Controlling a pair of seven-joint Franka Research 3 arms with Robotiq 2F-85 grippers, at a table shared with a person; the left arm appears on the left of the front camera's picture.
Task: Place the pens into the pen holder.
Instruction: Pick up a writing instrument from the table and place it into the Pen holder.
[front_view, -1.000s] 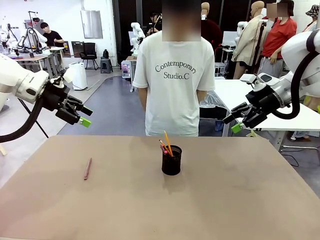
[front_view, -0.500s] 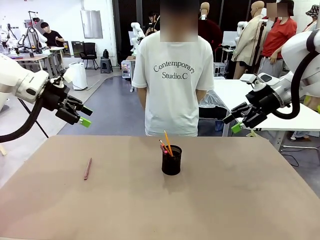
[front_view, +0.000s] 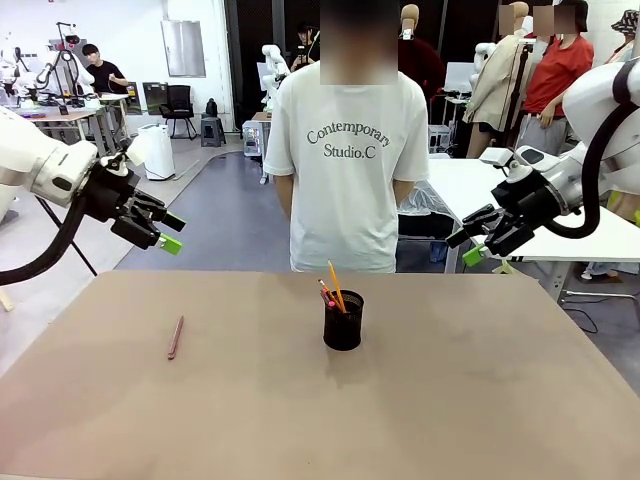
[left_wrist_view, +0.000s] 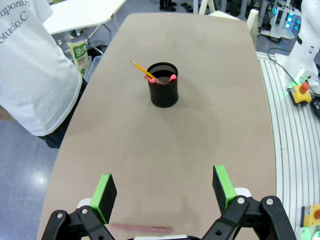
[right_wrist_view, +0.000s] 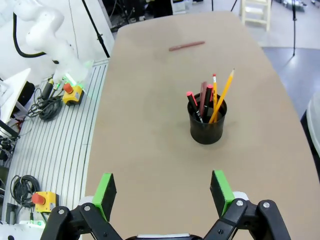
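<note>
One brown pen (front_view: 176, 338) lies flat on the table (front_view: 480, 400), at nine o'clock from the black cup (front_view: 343, 322). The left gripper (front_view: 171, 233) and right gripper (front_view: 461, 247) hang high, spread wide and empty. The left one should drop over the pen's middle and pinch across it.

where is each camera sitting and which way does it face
front view: fixed on the robot's side, faces across the table at the standing person; left gripper and right gripper hang open at either side.
left wrist view: above the table's left end, looks down along its own fingers towards the pen holder.
right wrist view: above the right end, looks past its own fingers towards the loose pen.
shared: both wrist views show the pen holder and the loose pen.
</note>
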